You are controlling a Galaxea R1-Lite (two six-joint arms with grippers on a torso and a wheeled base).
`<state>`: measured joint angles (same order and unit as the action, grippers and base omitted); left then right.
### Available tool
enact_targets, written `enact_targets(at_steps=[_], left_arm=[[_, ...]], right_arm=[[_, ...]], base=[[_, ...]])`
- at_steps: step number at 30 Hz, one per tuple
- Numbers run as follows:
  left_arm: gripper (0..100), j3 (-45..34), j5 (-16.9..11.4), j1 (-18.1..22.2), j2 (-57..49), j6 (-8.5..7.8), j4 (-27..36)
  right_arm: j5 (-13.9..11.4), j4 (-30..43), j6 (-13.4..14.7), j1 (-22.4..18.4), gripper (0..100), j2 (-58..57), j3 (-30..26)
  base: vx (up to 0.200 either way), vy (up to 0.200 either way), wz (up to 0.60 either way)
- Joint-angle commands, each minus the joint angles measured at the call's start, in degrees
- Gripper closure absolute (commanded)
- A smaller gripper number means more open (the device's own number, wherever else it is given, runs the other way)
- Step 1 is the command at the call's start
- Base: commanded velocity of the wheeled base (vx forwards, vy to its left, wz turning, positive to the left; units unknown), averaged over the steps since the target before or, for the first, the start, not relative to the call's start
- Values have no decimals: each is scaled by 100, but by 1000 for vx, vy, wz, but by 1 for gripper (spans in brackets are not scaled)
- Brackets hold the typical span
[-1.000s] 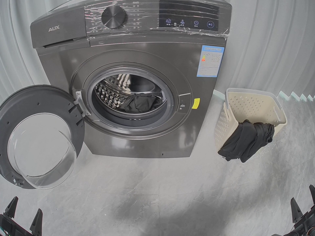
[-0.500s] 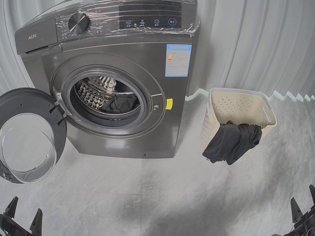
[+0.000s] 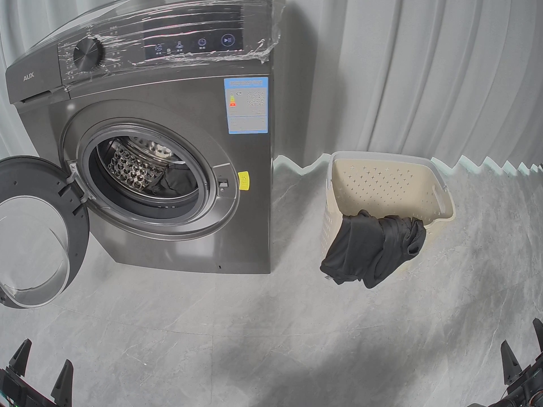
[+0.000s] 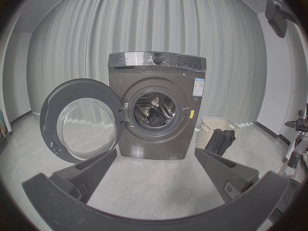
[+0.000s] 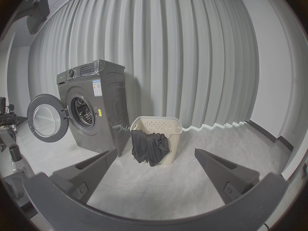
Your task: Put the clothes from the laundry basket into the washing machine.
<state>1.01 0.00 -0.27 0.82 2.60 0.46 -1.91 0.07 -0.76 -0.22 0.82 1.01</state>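
The black garment (image 3: 373, 247) hangs over the near rim of the basket (image 3: 390, 185), most of it spilling down the outer wall, with its lowest fold near the floor (image 3: 271, 334). It looks soft, light and limp, so it will likely bunch and trail rather than keep a shape. The best hold is probably the thick fold where it crosses the rim, pinched deep so no loose end drags. The basket looks light and could tip or slide if the cloth snags on it. The washer (image 3: 169, 91) stands near the basket's left, its door (image 3: 34, 227) swung wide to the left, and a dark piece (image 3: 178, 181) lies in the drum. The washer's front corner is what I would steer round on the carry. The left gripper (image 3: 45, 354) and right gripper (image 3: 520, 334) sit low, well apart from the garment, jaws spread and holding nothing.
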Motion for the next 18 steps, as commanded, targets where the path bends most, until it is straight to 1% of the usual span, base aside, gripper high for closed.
enact_targets(at_steps=[1, 7, 18], left_arm=[[0, -84, 0, 0, -73, -5, -2], [0, -84, 0, 0, -73, 4, -2], [0, -84, 0, 0, -73, 13, -2]], right_arm=[[-2, 1, -4, -4, 0, -73, -101], [-2, 1, -4, -4, 0, -73, -101], [7, 1, -4, -13, 0, -64, -101]], base=[[0, -200, 0], [0, -200, 0], [0, 0, 0]])
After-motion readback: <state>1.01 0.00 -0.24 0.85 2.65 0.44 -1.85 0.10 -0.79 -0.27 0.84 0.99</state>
